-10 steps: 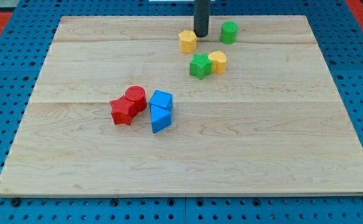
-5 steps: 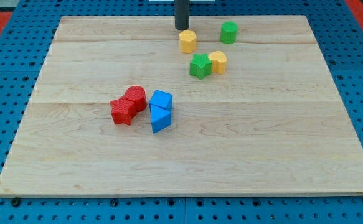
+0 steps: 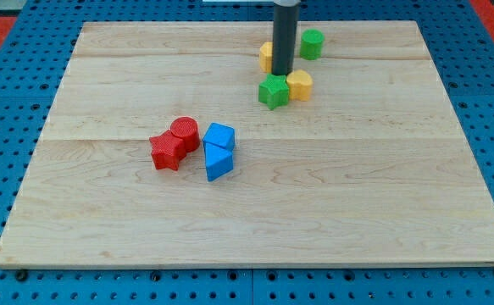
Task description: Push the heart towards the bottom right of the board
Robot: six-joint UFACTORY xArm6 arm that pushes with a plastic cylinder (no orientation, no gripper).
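The yellow heart (image 3: 300,84) lies near the view's top, right of centre, touching the green star (image 3: 273,91) on its left. My tip (image 3: 281,74) stands just above the gap between them, close to the heart's upper left. The rod partly hides a yellow hexagon block (image 3: 267,57) behind it. A green cylinder-like block (image 3: 312,43) sits farther toward the view's top right.
A red cylinder (image 3: 185,132) and a red star (image 3: 167,151) sit together left of centre. Two blue blocks, one cube-like (image 3: 219,136) and one wedge-like (image 3: 218,161), touch them on the right. The wooden board (image 3: 399,212) lies on a blue pegboard.
My tip went up and left past the yellow hexagon, then came down and right to the green star and heart. The hexagon shifted slightly right; the heart nudged a little.
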